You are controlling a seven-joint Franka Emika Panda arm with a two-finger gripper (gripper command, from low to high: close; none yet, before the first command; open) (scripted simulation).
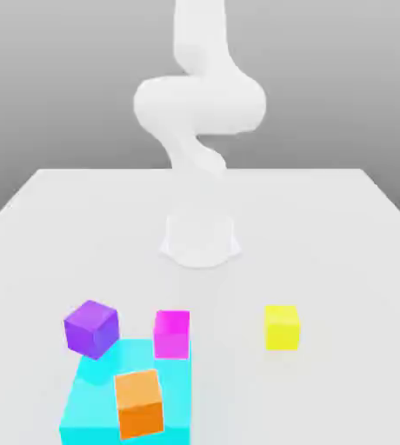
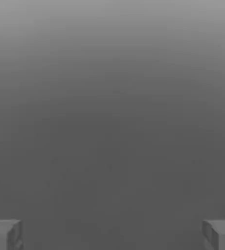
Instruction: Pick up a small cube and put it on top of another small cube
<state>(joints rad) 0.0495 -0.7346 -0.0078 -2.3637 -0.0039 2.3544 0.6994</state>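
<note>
Several small cubes lie on the white table (image 1: 325, 217) in the exterior view. A purple cube (image 1: 91, 328) sits tilted toward the exterior view's left, touching the corner of a large cyan block (image 1: 90, 400). A magenta cube (image 1: 172, 333) stands at the cyan block's far edge. An orange cube (image 1: 140, 403) rests on top of the cyan block. A yellow cube (image 1: 282, 327) stands alone toward the exterior view's right. In the hand view my gripper (image 2: 112, 234) is open, its two grey fingertips (image 2: 4, 234) far apart with nothing between them, facing a plain grey background.
The white arm (image 1: 199, 104) rises from its round base (image 1: 201, 236) at the middle of the table, behind the cubes. Bare tabletop lies between the magenta and yellow cubes and around the base.
</note>
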